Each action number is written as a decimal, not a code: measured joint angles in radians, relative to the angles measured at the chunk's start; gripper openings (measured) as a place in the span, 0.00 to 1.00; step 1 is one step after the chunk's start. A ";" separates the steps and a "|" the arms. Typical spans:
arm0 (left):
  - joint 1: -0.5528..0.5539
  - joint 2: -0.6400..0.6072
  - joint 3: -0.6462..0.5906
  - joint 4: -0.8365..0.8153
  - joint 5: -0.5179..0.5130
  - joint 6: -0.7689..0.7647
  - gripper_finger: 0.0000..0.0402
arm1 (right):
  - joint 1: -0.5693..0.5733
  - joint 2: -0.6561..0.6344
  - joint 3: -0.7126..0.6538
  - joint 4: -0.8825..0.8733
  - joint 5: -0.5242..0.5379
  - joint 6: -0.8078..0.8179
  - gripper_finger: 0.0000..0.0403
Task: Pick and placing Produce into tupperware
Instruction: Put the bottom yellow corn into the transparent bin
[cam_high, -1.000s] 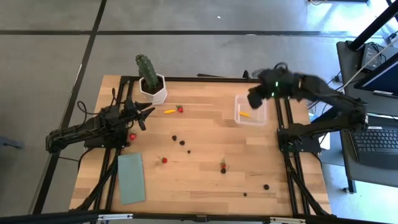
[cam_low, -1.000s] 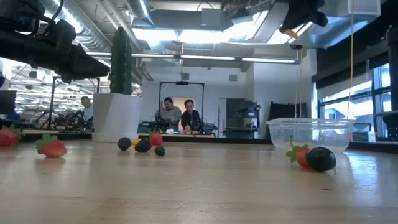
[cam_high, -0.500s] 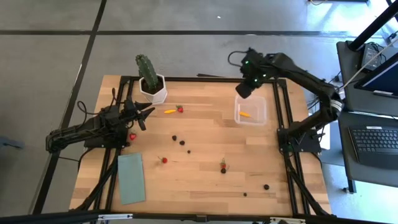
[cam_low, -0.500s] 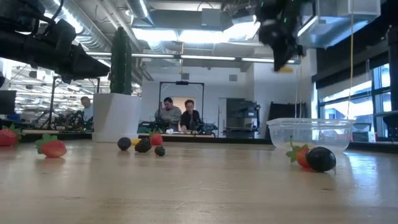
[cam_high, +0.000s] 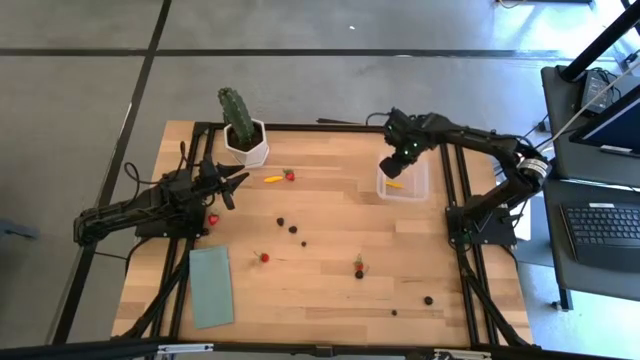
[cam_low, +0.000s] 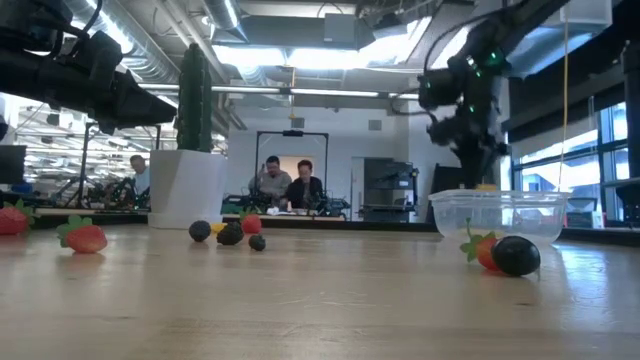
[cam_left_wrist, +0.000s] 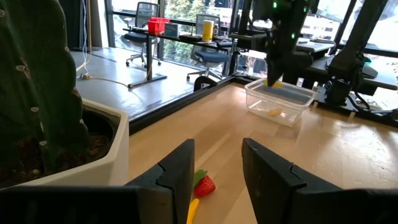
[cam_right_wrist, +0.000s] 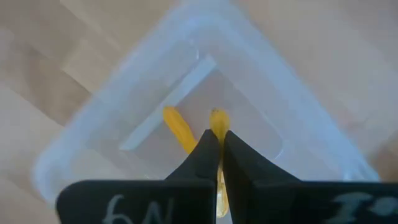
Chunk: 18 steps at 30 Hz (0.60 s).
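The clear tupperware (cam_high: 405, 180) stands near the table's far right edge, with one yellow-orange piece (cam_right_wrist: 179, 129) lying in it. My right gripper (cam_high: 394, 163) hangs just above its left rim, shut on a second yellow-orange piece (cam_right_wrist: 217, 118). Loose produce lies across the table: a strawberry (cam_high: 289, 175) beside a yellow piece (cam_high: 272, 179), dark berries (cam_high: 293, 229), and more strawberries (cam_high: 264, 257) (cam_high: 358, 270). My left gripper (cam_high: 235, 180) waits open by the cactus pot, pointing at the strawberry (cam_left_wrist: 204, 185). My right gripper pinches the yellow-orange piece between its two fingers from above, pointing down into the tupperware. Its free end (cam_right_wrist: 217, 116) sticks out past the fingertips (cam_right_wrist: 207, 144). It is lifted clear, above the container's floor.
A cactus in a white pot (cam_high: 245, 140) stands at the far left, and a flat green pad (cam_high: 210, 286) lies near the left front. Dark berries (cam_high: 428, 299) rest near the front right. People sit in the room beyond the table (cam_low: 285, 185).
My right gripper has come down over the tupperware from high up near it, carrying the yellow piece with it. It now hangs low over the container's rim. The left arm has kept still.
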 joint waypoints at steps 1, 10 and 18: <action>0.000 0.000 0.000 0.000 0.000 0.000 0.31 | 0.001 0.000 -0.024 0.009 -0.001 0.000 0.02; 0.000 0.000 0.000 0.000 -0.001 0.000 0.31 | 0.001 0.000 -0.207 0.166 -0.001 0.017 0.02; 0.000 0.000 0.000 0.001 -0.022 0.000 0.31 | 0.001 -0.001 -0.251 0.209 -0.001 0.007 0.12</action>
